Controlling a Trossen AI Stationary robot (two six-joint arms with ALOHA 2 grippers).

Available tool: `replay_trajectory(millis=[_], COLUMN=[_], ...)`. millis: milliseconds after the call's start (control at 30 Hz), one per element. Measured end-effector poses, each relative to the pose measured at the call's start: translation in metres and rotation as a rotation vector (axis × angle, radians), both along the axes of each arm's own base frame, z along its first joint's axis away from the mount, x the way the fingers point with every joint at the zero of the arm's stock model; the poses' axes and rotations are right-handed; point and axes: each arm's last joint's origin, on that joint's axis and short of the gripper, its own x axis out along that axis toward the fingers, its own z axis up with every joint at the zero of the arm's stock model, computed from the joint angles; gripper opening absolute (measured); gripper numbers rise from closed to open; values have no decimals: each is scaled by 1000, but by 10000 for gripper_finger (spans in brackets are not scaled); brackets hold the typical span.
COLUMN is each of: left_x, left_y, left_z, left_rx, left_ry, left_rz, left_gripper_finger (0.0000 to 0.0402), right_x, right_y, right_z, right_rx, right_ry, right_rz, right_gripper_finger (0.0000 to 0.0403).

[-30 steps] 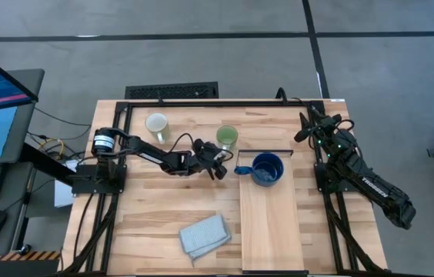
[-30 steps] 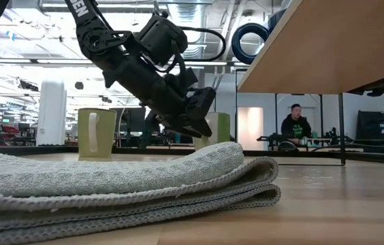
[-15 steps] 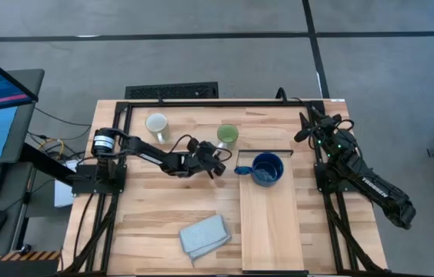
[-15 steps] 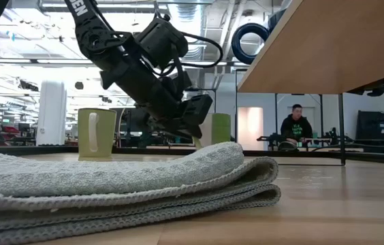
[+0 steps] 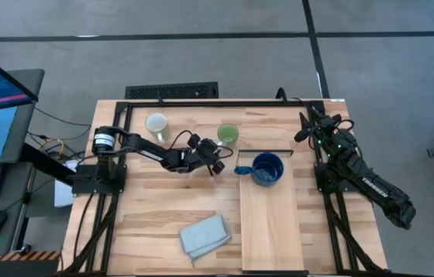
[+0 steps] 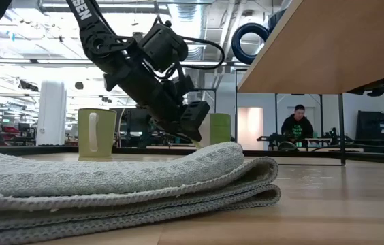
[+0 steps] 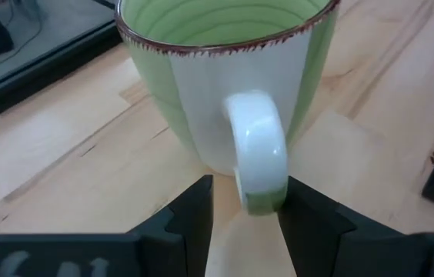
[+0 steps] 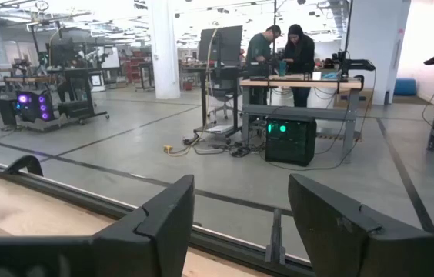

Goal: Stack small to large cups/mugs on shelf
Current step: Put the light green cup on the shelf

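Observation:
The light green mug (image 5: 227, 135) stands upright on the tabletop just beyond the shelf's far end. It also shows in the left wrist view (image 7: 217, 69). My left gripper (image 5: 215, 162) is open, low over the table on the mug's near side. Its fingers stand on either side of the mug's handle (image 7: 259, 158), with a gap showing at one finger. The cream mug (image 5: 157, 125) stands at the far left. The dark blue mug (image 5: 267, 168) stands on the shelf (image 5: 271, 223) near its far end. My right gripper (image 8: 240, 223) is open and empty at the table's far right.
A folded grey-blue cloth (image 5: 204, 235) lies near the table's front edge, left of the shelf, and fills the low view's foreground (image 6: 110, 184). A black frame rail (image 5: 225, 102) runs along the far edge. People stand at desks in the room beyond (image 8: 278, 46).
My left gripper has moved a little toward the far edge and down, closing in on the green mug's handle. The mugs have stayed where they were.

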Motion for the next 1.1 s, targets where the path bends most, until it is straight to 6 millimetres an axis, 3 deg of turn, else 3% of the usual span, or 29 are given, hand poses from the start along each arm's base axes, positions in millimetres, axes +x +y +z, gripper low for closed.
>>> replay_trajectory(millis=[267, 500, 1100], left_x=[2, 3, 2], left_y=[7, 6, 9], left_z=[3, 4, 5], left_rx=[-7, 2, -19], left_ry=[-27, -26, -37], left_rz=[-24, -62, -53], left_gripper_finger=[121, 39, 39], right_x=[0, 0, 0], right_y=[0, 0, 0], right_z=[0, 0, 0], right_rx=[0, -11, -11], right_ry=[1, 21, 22], right_rz=[0, -1, -1], right_gripper_finger=[235, 235, 235])
